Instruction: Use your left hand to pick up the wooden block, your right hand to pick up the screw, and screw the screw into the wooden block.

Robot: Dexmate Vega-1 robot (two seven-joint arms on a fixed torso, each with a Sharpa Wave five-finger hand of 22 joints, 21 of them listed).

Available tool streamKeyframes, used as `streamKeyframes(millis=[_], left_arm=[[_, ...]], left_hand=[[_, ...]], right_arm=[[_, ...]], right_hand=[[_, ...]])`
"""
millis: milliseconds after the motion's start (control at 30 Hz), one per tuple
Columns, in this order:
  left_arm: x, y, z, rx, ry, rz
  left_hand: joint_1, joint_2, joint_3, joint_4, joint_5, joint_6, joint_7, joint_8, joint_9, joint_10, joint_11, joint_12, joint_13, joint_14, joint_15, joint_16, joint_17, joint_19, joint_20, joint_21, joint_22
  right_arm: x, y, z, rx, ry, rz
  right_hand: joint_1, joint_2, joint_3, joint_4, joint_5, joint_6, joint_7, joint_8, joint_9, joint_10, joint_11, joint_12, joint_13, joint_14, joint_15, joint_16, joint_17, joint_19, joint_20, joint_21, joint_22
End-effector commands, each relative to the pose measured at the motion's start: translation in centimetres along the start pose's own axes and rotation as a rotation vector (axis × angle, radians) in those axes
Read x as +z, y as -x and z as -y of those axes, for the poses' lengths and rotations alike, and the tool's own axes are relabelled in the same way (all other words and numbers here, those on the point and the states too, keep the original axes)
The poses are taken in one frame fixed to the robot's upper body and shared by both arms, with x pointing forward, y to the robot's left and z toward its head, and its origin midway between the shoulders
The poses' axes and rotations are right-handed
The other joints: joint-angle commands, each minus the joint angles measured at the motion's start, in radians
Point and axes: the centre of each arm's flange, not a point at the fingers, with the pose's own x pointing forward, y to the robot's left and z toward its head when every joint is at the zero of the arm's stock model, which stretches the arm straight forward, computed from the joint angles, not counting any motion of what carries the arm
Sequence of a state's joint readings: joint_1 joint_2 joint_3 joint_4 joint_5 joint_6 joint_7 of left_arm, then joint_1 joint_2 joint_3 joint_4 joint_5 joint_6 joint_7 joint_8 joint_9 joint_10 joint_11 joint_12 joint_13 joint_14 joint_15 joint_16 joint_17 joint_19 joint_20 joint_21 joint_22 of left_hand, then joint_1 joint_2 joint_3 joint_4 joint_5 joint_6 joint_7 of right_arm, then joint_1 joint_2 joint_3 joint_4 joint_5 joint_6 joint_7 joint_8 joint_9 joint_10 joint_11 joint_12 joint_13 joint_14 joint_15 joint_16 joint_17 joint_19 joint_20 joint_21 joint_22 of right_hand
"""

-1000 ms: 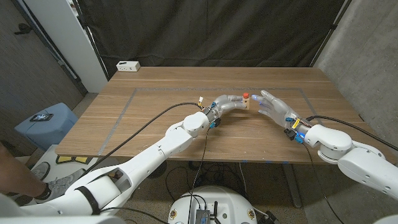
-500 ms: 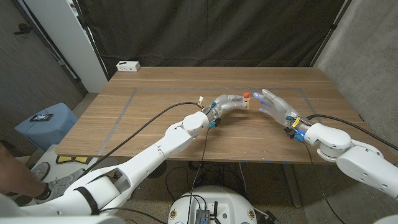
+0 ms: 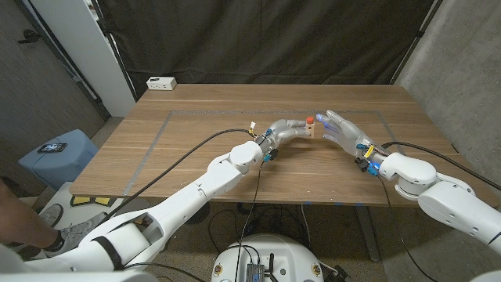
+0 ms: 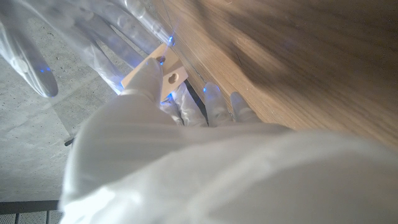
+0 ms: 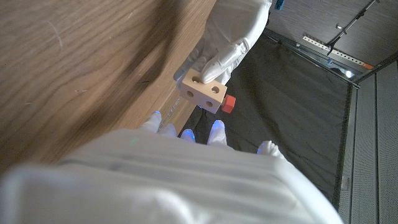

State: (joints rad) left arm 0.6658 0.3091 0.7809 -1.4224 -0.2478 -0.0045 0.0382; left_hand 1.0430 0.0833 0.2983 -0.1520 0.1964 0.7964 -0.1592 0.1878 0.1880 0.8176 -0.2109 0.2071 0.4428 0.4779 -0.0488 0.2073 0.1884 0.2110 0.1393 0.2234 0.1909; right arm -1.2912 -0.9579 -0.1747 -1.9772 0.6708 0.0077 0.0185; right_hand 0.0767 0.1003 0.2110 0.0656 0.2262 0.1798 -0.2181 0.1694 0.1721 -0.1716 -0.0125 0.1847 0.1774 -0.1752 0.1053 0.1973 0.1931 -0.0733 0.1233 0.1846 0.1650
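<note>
Right hand (image 3: 342, 129), fingers spread, edged closer to left hand's (image 3: 288, 129) wooden block (image 3: 311, 128).

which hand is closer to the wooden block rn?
Left. The left hand grips the wooden block, red screw already in it. The right hand is open just beside the block, fingers apart, not touching it.

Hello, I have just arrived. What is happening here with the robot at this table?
The robot's left hand holds a small pale wooden block with round holes above the wooden table. A screw with a red head already sits in the block. The right hand is close beside the block with its fingers spread and holds nothing. A white box lies at the table's far corner.
</note>
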Motion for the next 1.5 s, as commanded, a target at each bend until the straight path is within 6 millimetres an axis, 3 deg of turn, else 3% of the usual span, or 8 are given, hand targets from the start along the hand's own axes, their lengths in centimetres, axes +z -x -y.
streamKeyframes(millis=[33, 633, 1500], left_arm=[[0.0, 0.2, 0.1, 0.003, -0.001, -0.001], [-0.1, 0.2, 0.1, 0.005, 0.000, -0.004], [-0.2, 0.1, 0.1, 0.003, 0.006, -0.003]], left_hand=[[-0.002, 0.007, 0.000, 0.004, 0.005, -0.004, -0.001, 0.003, 0.005, 0.004, -0.005, 0.005, 0.003, -0.008, -0.042, 0.004, 0.003, 0.003, 0.007, 0.002, 0.003], [-0.005, 0.009, 0.000, 0.005, 0.009, -0.017, -0.003, 0.000, 0.006, -0.006, -0.006, 0.002, 0.002, -0.011, -0.042, 0.003, 0.002, 0.002, 0.008, 0.002, 0.003], [-0.007, 0.010, 0.001, 0.003, 0.013, -0.017, -0.004, 0.003, 0.006, -0.009, -0.006, 0.002, 0.001, -0.011, -0.043, 0.002, 0.000, 0.002, 0.010, 0.002, 0.003]], right_arm=[[0.1, -0.8, -0.6, 0.022, -0.005, 0.018], [-0.1, -1.9, -1.4, 0.060, -0.018, 0.036], [0.0, -1.2, -1.7, 0.051, -0.015, 0.027]], right_hand=[[-0.003, -0.005, 0.006, 0.004, 0.003, -0.007, 0.002, -0.002, 0.004, -0.192, 0.006, 0.000, 0.002, -0.187, 0.003, 0.000, 0.005, -0.004, 0.003, 0.006, 0.006], [-0.011, -0.008, 0.003, 0.009, 0.004, 0.005, 0.010, 0.008, 0.004, -0.194, 0.006, 0.001, 0.002, -0.189, 0.004, 0.000, 0.007, -0.005, 0.002, 0.006, 0.006], [-0.016, -0.009, 0.002, 0.013, 0.005, 0.013, 0.011, 0.012, 0.004, -0.194, 0.006, 0.003, 0.003, -0.187, 0.004, 0.002, 0.007, -0.006, 0.001, 0.006, 0.006]])
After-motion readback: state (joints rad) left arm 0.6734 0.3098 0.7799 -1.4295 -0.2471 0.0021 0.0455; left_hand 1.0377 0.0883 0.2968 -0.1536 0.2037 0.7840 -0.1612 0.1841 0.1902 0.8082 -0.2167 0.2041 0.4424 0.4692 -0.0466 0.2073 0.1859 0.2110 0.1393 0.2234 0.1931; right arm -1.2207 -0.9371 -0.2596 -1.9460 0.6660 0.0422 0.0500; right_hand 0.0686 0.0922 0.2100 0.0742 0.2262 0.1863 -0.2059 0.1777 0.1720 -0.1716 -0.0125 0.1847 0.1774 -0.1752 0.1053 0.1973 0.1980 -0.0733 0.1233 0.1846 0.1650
